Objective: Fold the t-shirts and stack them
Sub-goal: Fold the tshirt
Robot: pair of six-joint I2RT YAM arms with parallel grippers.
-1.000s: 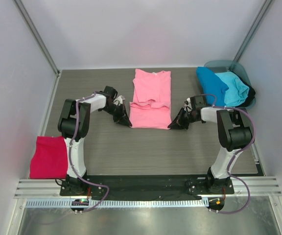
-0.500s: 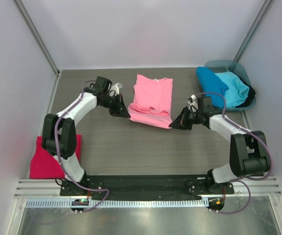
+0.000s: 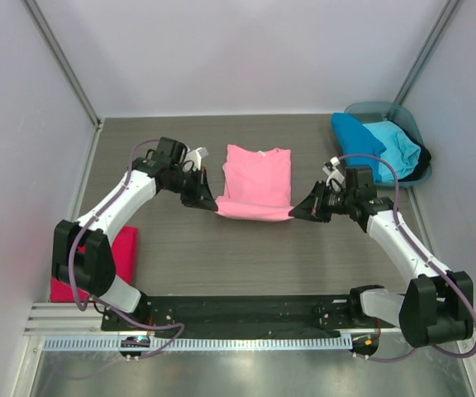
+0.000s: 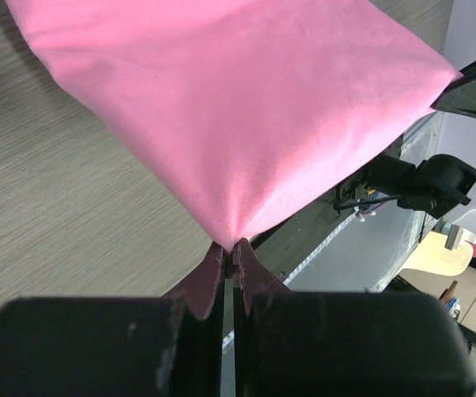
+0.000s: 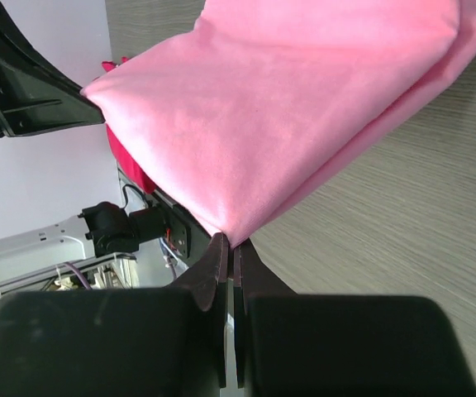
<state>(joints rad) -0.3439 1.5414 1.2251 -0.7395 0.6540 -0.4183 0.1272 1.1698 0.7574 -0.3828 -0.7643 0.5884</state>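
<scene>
The light pink short-sleeved cotton t-shirt (image 3: 257, 175) lies in the middle of the grey wood-grain desk (image 3: 246, 256), already narrowed to a rectangle, with its near edge raised off the surface. The left fingers (image 4: 207, 279) are clenched on the near left corner of that edge, and the right fingers (image 5: 211, 266) are clenched on the near right corner. Both wrist views show pink cloth fanning out from the pinched tips.

This looks like the middle of a crosswise fold that halves the shirt's length. The next move seems to call for both arms travelling together, holding the edge taut and level. They would then lay it square with the far edge before either grip lets go, since an uneven release would likely skew the fold.

A crimson-magenta cloth t-shirt (image 3: 125, 246) rests folded at the near left, partly behind the left arm, and is a likely base for the stack. A blue t-shirt (image 3: 356, 139) and a turquoise t-shirt (image 3: 397, 149) sit in the grey-teal round tub (image 3: 378, 107) at the far right.

No brand, label or writing can be read anywhere.
</scene>
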